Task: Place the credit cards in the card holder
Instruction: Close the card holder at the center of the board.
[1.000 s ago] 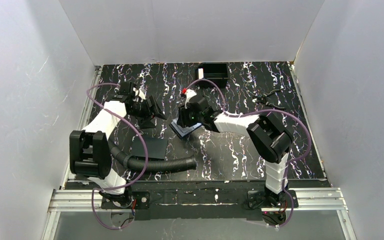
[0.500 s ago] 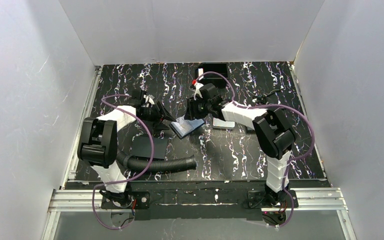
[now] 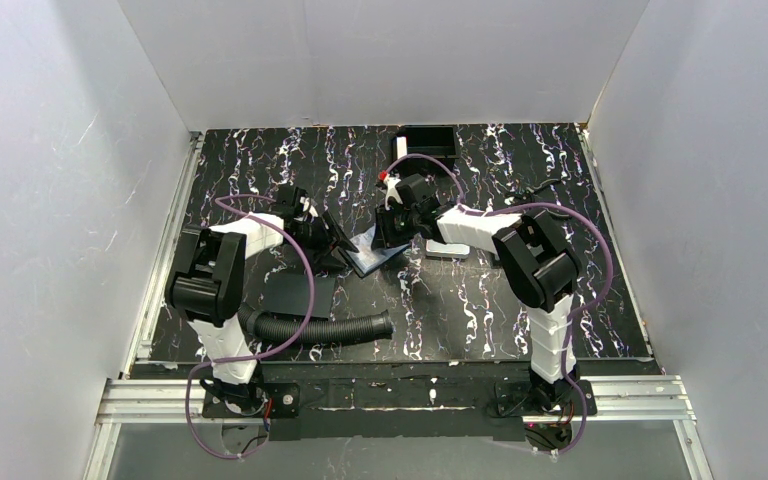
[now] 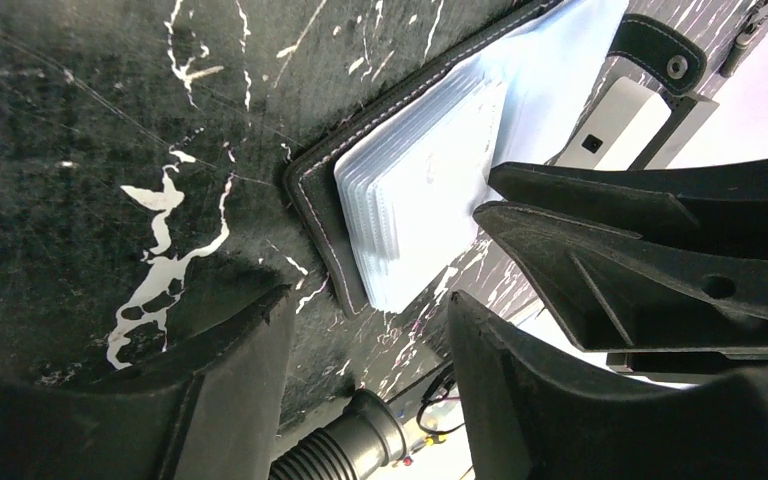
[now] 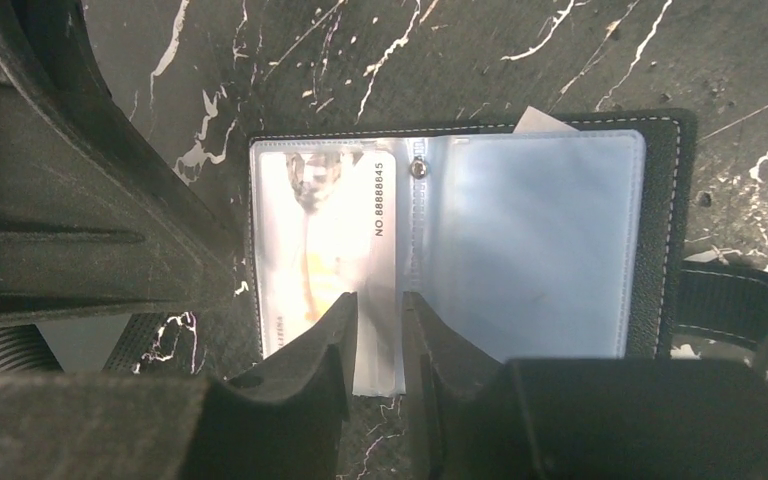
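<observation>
The black card holder [image 3: 372,256] lies open mid-table, with clear sleeves inside and its tab [image 5: 730,300] out to one side. A pale credit card [image 5: 310,230] printed with a number sits in the left sleeve. The right sleeve [image 5: 530,240] looks bluish. My right gripper [image 5: 378,325] hangs over the sleeves' near edge. Its jaws are a narrow gap apart and a pale strip of sleeve fills that gap; whether it is pinched is unclear. My left gripper [image 4: 360,340] is open and empty, just short of the holder's corner [image 4: 315,215].
A silver-grey case [image 3: 442,250] lies right of the holder. A flat black pad [image 3: 300,293] and a ribbed hose [image 3: 320,328] lie near the left arm. A black box [image 3: 428,145] stands at the back. White walls enclose the table.
My left gripper has swung right to the holder's left edge and narrowed a little. My right gripper has come down a little over the holder, and its jaws are closer together.
</observation>
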Action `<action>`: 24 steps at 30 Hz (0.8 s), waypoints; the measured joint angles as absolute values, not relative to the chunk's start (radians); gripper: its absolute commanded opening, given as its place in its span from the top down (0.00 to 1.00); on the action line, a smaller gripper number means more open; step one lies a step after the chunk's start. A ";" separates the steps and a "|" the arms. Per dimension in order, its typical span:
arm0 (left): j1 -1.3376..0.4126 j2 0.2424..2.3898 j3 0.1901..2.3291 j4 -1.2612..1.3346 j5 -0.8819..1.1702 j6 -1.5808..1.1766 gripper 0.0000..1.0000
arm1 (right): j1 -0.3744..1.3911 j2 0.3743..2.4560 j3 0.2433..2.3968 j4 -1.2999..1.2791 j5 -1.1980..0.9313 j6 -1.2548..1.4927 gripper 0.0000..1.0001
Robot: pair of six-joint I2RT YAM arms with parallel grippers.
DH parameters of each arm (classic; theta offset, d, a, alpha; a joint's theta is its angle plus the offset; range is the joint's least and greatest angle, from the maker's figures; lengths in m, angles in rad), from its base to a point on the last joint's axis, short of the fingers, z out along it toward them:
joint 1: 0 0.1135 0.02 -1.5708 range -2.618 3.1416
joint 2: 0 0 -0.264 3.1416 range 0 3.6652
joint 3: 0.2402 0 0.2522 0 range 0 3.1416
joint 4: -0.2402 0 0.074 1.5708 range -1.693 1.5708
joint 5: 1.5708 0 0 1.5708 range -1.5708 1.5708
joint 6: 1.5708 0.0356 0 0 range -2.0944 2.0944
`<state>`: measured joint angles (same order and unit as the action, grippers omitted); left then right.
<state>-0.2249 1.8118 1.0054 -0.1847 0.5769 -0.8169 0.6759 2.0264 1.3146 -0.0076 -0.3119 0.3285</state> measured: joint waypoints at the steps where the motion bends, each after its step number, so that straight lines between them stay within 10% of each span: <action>1: -0.225 1.813 1.005 -0.183 0.576 -0.815 0.50 | 0.676 2.027 1.315 -0.010 -0.310 0.324 0.71; 24: -0.226 1.834 1.002 -0.109 0.625 -0.812 0.33 | 0.653 2.033 1.246 0.111 -0.308 0.349 0.76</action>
<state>-0.2260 1.8345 1.0020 -0.1094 0.6248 -0.8123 0.6527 2.0327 1.2465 0.1114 -0.3080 0.3494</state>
